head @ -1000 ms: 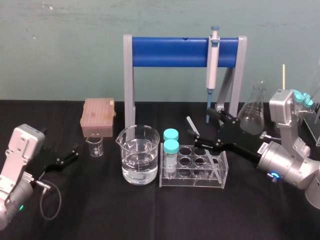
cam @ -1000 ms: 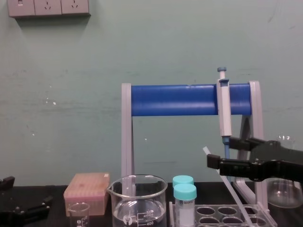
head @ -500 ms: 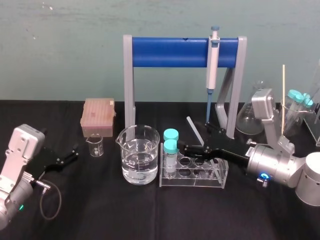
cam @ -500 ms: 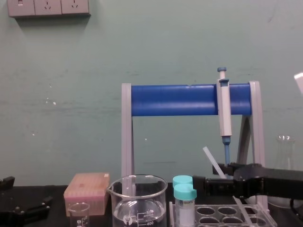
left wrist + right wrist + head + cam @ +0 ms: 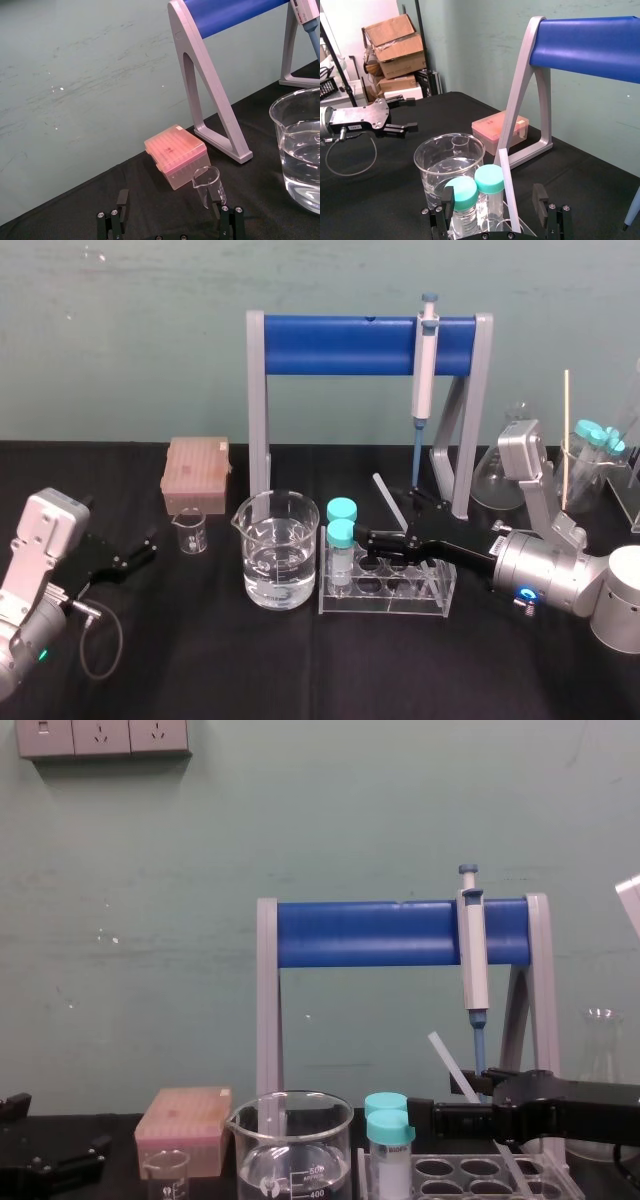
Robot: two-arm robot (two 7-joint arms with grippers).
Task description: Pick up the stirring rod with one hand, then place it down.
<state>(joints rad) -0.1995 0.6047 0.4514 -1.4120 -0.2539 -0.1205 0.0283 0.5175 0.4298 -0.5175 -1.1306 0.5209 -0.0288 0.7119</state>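
The stirring rod (image 5: pixel 386 493) is a thin whitish glass rod leaning tilted in the clear tube rack (image 5: pixel 432 602), its top end up and away from me. My right gripper (image 5: pixel 387 541) reaches low over the rack and stands open with the rod between its fingers. In the right wrist view the stirring rod (image 5: pixel 507 187) rises in the gap of the right gripper (image 5: pixel 492 205), apart from both fingers. The chest view has the rod (image 5: pixel 447 1063) poking up behind the right gripper (image 5: pixel 437 1114). My left gripper (image 5: pixel 140 550) rests open at the table's left, holding nothing.
Two teal-capped tubes (image 5: pixel 342 530) stand in the rack beside the gripper. A large beaker of water (image 5: pixel 277 550), a small beaker (image 5: pixel 190 530) and a pink tip box (image 5: pixel 196 472) lie to the left. Behind stands a blue-bar stand (image 5: pixel 345 345) with a hanging pipette (image 5: pixel 425 360); a flask (image 5: pixel 510 470) sits right.
My right gripper has dropped and slid left over the rack, bringing its open fingers to either side of the rod. The left arm has stayed still.
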